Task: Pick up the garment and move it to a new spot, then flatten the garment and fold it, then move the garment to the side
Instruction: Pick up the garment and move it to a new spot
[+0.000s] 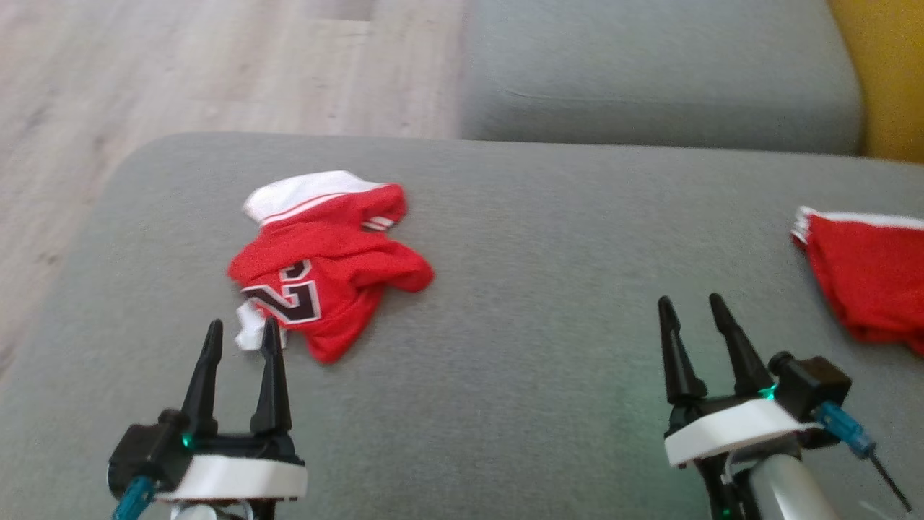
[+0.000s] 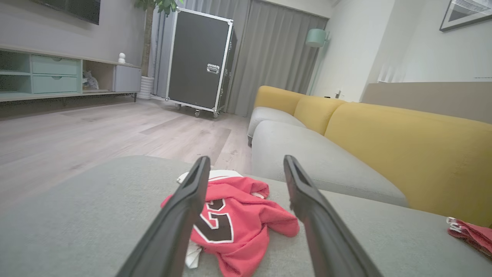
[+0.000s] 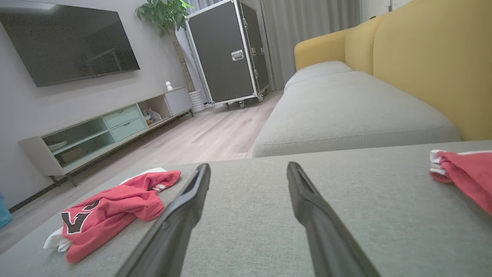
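**Head view.** A crumpled red garment (image 1: 328, 267) with white trim lies on the left part of a grey cushion (image 1: 541, 289). It is bunched so that its outline and sleeves cannot be made out. A dark numeral outlined in white is partly folded under and reads incompletely.

The left end effector (image 1: 242, 325) stands at the garment's near edge, jaws spread wide and holding nothing. Its right fingertip overlaps the white hem in this view; whether it touches cannot be told. The right end effector (image 1: 689, 300) is likewise wide and empty, over bare cushion and well apart from the garment. Both arms are cut off by the bottom edge.

A second red cloth (image 1: 866, 278) with white edging lies at the right, cut off by the frame. Beyond lie another grey seat (image 1: 650, 79), a strip of yellow backrest (image 1: 891, 72) and wood floor (image 1: 180, 72). The picture is slightly soft.

**Left wrist view.** The left finger (image 2: 180, 223) hides the garment's left side.

**Right wrist view.** The garment lies at lower left, its white part mostly tucked beneath the red. The second red cloth is cropped at the right.
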Robot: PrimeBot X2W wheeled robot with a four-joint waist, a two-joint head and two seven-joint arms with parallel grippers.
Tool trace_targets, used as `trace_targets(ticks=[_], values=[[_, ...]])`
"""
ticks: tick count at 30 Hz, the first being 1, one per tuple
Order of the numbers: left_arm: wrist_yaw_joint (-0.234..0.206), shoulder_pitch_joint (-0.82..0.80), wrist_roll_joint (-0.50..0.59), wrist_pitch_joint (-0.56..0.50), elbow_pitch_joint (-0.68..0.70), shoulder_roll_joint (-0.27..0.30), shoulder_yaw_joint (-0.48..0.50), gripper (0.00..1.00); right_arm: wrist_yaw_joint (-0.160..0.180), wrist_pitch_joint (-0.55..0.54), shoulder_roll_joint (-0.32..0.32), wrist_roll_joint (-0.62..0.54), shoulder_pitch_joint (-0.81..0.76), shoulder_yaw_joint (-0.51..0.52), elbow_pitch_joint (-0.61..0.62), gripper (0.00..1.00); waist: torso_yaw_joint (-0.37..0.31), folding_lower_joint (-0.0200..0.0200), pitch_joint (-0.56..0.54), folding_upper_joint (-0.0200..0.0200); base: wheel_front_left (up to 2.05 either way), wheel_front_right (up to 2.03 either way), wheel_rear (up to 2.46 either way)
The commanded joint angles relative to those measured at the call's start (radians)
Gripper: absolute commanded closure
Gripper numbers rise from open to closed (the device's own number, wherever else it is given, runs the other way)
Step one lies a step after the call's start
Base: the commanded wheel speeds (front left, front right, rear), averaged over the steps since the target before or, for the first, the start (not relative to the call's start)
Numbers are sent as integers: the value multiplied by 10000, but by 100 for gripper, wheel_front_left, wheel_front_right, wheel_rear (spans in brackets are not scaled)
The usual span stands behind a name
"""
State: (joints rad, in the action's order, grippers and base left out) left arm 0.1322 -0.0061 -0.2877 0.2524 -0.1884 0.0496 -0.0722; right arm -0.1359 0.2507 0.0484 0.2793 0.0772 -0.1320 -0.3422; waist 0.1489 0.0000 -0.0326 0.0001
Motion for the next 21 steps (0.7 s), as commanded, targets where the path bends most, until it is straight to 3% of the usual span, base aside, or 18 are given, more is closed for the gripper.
trace_targets(ticks=[1, 10, 21], values=[[-15, -180, 105, 94, 270, 8, 348, 0, 52, 110, 19, 99, 209, -305, 280, 0, 488, 0, -212, -1, 0, 0, 0], [-15, 136, 318, 94, 153, 73, 581, 0, 52, 110, 18, 628, -65, -928, 120, 0, 1777, 0, -596, -1, 0, 0, 0], [-15, 95, 278, 94, 114, 296, 642, 0, 52, 110, 18, 767, -81, -1203, 56, 0, 2022, 0, -430, -1, 0, 0, 0]])
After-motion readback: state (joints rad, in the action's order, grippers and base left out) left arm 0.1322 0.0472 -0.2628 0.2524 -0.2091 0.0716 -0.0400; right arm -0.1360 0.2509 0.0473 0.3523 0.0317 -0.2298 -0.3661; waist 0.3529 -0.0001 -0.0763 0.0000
